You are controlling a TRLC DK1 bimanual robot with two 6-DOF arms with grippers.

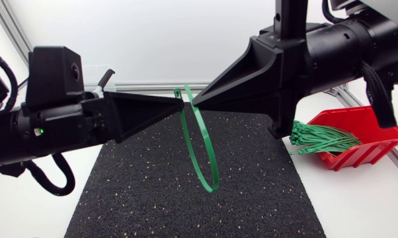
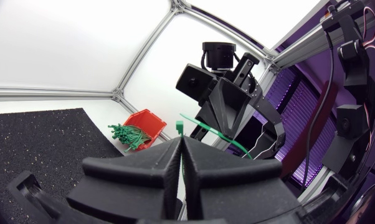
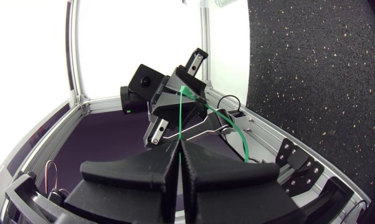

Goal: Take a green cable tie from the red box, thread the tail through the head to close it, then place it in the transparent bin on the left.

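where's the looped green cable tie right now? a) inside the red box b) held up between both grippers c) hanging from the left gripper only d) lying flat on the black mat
b: the cable tie hangs above the mat, pinched by left gripper and right gripper.

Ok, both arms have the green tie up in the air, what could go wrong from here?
Both sets of jaws pinch the cable tie close together near its head, so the tips might bump or the strap slip while tightening. The loop hangs above the black mat; if either lets go early, it could drop there.
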